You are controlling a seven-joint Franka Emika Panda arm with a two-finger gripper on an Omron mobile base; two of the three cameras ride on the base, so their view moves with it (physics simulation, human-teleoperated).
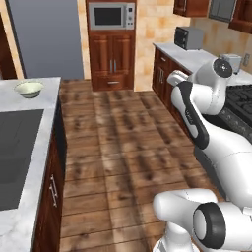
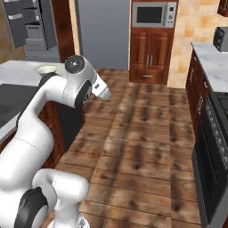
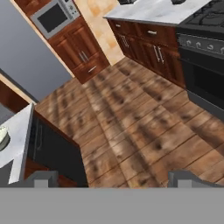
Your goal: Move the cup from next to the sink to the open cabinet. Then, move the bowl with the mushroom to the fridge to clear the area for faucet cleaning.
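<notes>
Unlabelled bowl (image 1: 29, 89) on marble counter (image 1: 45, 96)

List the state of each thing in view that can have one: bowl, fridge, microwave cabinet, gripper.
bowl: upright on the marble counter, not held.
fridge: door open, shelves and bins showing.
cabinet doors under the microwave: shut.
gripper: open, holding nothing, facing the wooden floor.

A wood plank floor (image 1: 123, 142) fills the middle of my frame. At the upper centre, a built-in microwave (image 1: 111, 15) sits above dark wooden cabinet doors (image 1: 111, 60). Tan tiled wall (image 1: 152, 24) stands beside it. At upper right, a marble counter (image 1: 189, 55) carries a toaster oven (image 1: 188, 37).
</notes>
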